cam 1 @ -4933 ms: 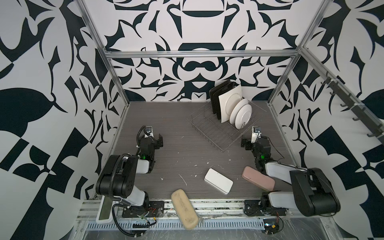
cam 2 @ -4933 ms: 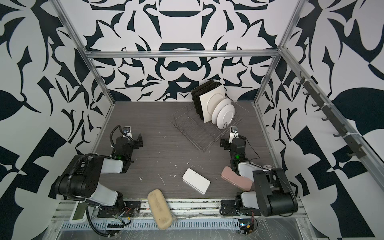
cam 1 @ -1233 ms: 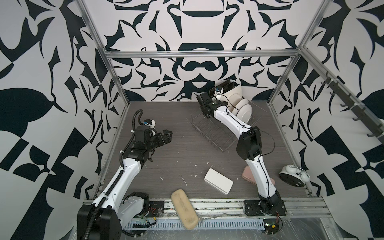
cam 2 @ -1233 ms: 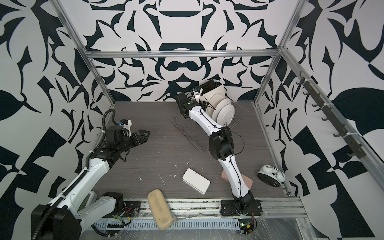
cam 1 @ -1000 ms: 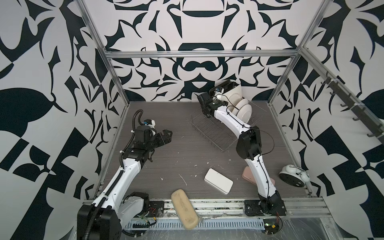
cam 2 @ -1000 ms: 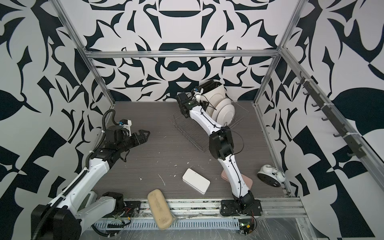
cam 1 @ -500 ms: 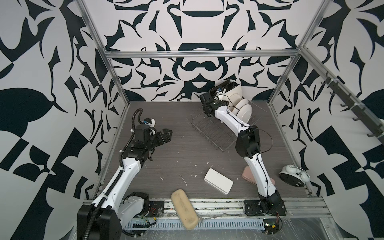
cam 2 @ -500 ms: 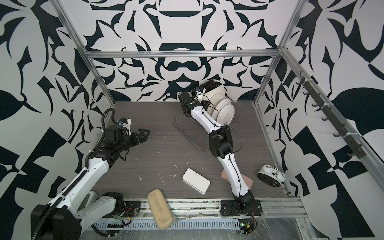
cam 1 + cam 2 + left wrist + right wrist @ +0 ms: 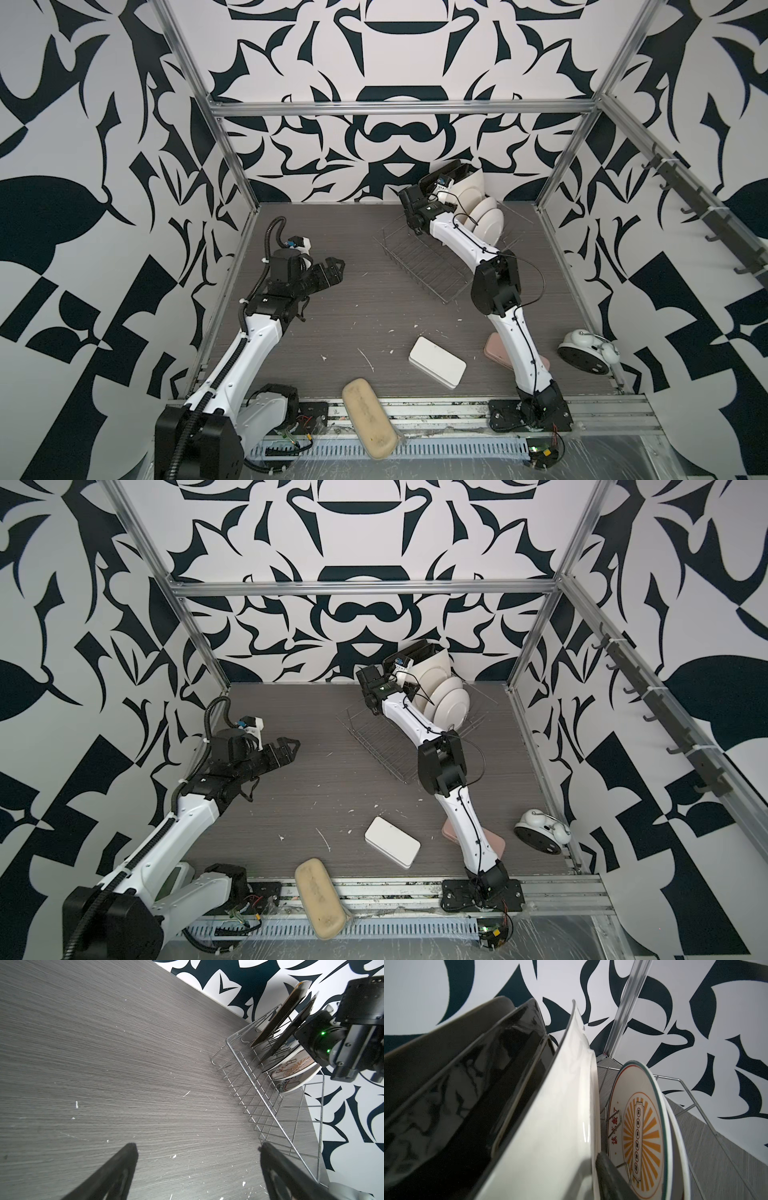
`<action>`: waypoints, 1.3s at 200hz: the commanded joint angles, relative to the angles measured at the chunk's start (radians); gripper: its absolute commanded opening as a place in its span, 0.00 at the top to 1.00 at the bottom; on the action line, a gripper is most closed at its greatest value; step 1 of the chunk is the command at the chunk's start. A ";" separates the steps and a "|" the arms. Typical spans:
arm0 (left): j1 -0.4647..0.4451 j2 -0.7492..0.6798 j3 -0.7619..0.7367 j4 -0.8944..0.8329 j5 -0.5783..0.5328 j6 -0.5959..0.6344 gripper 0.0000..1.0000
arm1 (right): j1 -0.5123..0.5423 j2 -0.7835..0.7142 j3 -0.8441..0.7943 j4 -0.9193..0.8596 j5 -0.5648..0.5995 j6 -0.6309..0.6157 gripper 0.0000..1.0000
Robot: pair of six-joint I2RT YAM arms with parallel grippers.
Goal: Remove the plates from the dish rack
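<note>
The silver wire dish rack (image 9: 428,266) (image 9: 382,742) stands at the back right of the table. Its far end holds the plates upright: two black square plates (image 9: 451,172) (image 9: 278,1018), a white square plate (image 9: 473,191) (image 9: 560,1115) and two round printed plates (image 9: 488,224) (image 9: 641,1136). My right gripper (image 9: 451,198) (image 9: 409,679) reaches in among them from above. One of its fingers (image 9: 610,1176) lies against the white square plate's rim, between it and the nearest round plate; the other finger is hidden. My left gripper (image 9: 337,270) (image 9: 197,1146) hangs open over bare table left of the rack, holding nothing.
A white rounded box (image 9: 436,368), a tan case (image 9: 368,417) on the front rail, a pink case (image 9: 494,353) behind the right arm and a white alarm clock (image 9: 586,351) lie near the front. The back wall stands close behind the rack.
My right gripper has risen and moved across in among the plates, towards the white square one. The left arm has unfolded and risen and its gripper stays open.
</note>
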 commanded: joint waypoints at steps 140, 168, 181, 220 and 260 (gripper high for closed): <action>-0.002 0.017 0.029 -0.014 0.008 0.001 0.05 | 0.000 0.075 0.039 0.015 0.144 -0.009 0.57; -0.003 0.015 0.029 -0.018 0.009 0.001 0.04 | 0.002 0.079 0.040 0.022 0.179 -0.008 0.58; -0.003 0.015 0.027 -0.018 0.008 0.001 0.05 | 0.002 0.081 0.043 0.027 0.185 -0.008 0.58; -0.003 0.009 0.025 -0.023 0.007 0.002 0.05 | 0.003 0.083 0.043 0.037 0.193 -0.004 0.61; -0.003 0.006 0.025 -0.029 0.002 0.007 0.05 | 0.003 0.087 0.043 0.058 0.191 -0.034 0.73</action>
